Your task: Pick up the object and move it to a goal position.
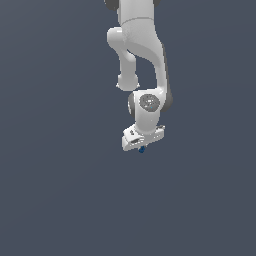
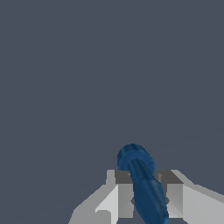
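Note:
The object (image 2: pixel 142 181) is a dark blue elongated piece. In the wrist view it sits between my two fingers, which press on its sides, and its rounded end sticks out past the fingertips. In the exterior view only a tiny blue tip of the object (image 1: pixel 142 149) shows under the white hand. My gripper (image 1: pixel 141 148) hangs from the white arm near the middle of the exterior view, shut on the object. No goal marker shows in either view.
A plain dark grey-blue surface (image 1: pixel 60 200) fills both views. The white arm (image 1: pixel 140 50) comes down from the upper middle of the exterior view. Nothing else shows.

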`<action>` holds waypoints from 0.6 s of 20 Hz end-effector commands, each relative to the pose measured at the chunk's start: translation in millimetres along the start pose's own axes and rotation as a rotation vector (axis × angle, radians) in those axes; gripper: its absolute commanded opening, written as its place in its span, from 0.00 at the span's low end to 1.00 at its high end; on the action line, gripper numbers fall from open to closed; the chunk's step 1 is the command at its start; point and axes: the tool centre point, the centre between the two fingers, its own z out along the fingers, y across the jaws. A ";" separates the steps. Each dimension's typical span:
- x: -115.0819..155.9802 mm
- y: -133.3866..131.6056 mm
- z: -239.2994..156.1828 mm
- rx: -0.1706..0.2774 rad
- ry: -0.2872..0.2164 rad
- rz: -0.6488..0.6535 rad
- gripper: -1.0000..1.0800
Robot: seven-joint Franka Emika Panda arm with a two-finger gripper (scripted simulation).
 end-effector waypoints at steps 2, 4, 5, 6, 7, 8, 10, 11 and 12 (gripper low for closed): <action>0.0 0.2 -0.3 0.000 0.000 0.000 0.00; -0.3 1.2 -2.6 0.000 0.000 0.000 0.00; -0.4 1.8 -4.6 0.000 0.000 0.000 0.00; -0.7 2.9 -7.2 0.000 0.000 0.000 0.00; -1.0 4.3 -10.3 0.000 0.000 0.000 0.00; -1.3 5.9 -14.0 0.000 0.000 0.000 0.00; -2.2 9.9 -23.3 0.000 0.000 0.000 0.00; -2.8 12.4 -28.9 0.000 0.000 0.000 0.00; -3.4 15.0 -35.1 0.000 0.000 0.000 0.00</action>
